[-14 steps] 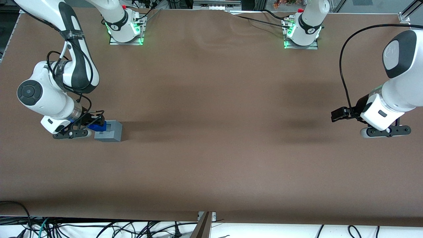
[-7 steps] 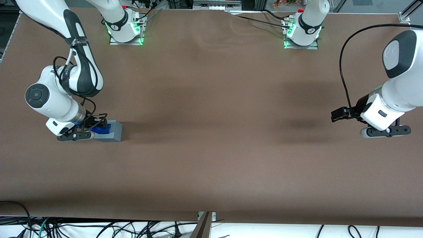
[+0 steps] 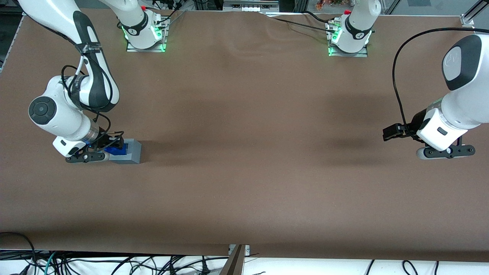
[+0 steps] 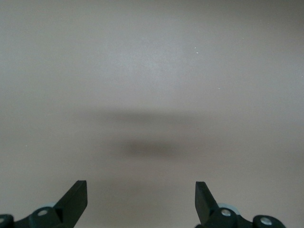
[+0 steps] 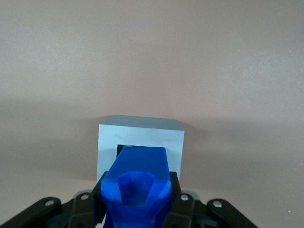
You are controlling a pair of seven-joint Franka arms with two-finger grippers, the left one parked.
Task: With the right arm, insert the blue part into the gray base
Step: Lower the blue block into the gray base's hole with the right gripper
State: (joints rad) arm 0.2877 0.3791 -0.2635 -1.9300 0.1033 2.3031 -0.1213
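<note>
The jaws [image 5: 137, 202] pinch the blue part [image 5: 137, 183] from both sides. In the right wrist view, the tip of the blue part sits right at the square hole in the top of the gray base [image 5: 141, 142]. It looks like the tip is just going in, but I cannot tell how deep.

In the front view, the jaws [image 3: 100, 149] and the blue part [image 3: 114, 149] are right on top of the gray base [image 3: 131, 152]. If the worktop [image 3: 252, 152] were a clock, the base sits at about 9 o'clock, toward the working arm's end.

A second ago the blue part was higher and the wrist of the right arm [image 3: 68, 122] was a bit farther out. Since then the arm has come in and down. For the last half second it has hardly moved at all.

I think the part is lined up now. The next job is probably a soft push down, then letting go.
</note>
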